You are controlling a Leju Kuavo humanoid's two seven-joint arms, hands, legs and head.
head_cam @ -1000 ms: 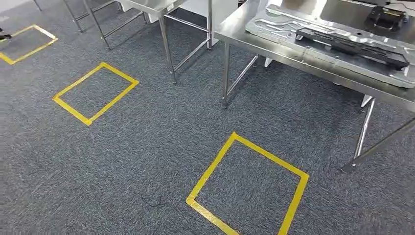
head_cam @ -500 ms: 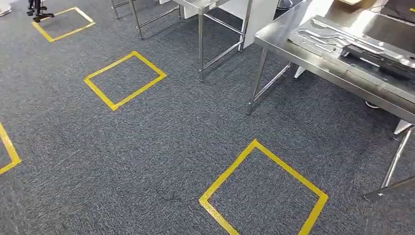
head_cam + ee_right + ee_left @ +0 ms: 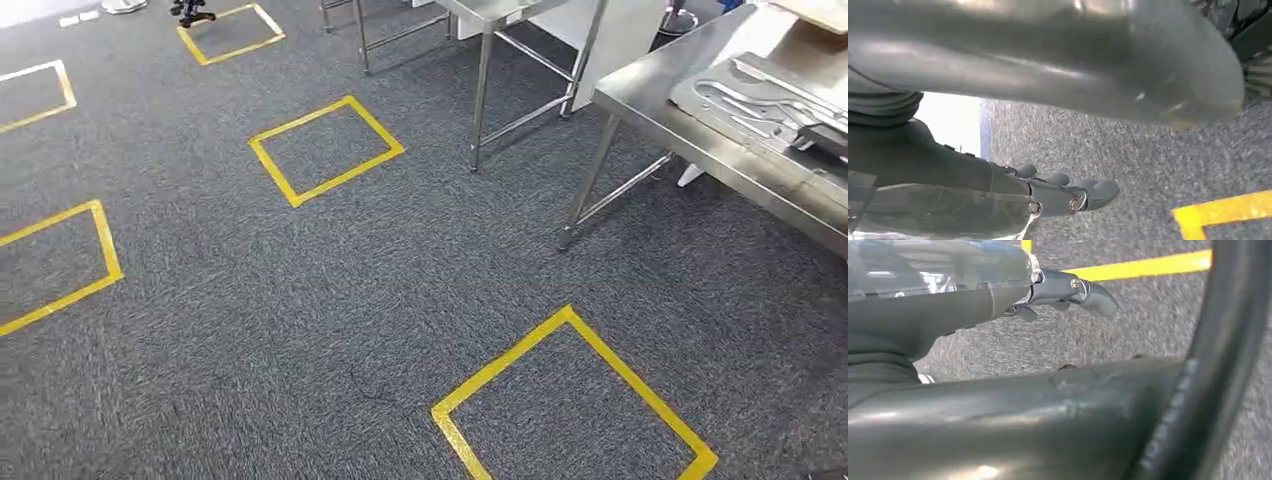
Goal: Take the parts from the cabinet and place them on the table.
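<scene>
robot on the floor between stations, both arms hanging low

left robot hand [image 3: 1068,290] and right robot hand [image 3: 1068,192] hang over grey carpet [image 3: 300,300] with fingers loosely extended and holding nothing, likely for walking; metal parts [image 3: 770,100] lie on the steel tabletop [image 3: 700,150] at right (the cabinet can't be made out), yellow taped squares [image 3: 325,150] mark standing spots

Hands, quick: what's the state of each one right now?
Left hand: holds nothing, fingers stretched out over the carpet; open.
Right hand: holds nothing, fingers stretched out side by side; open.
</scene>
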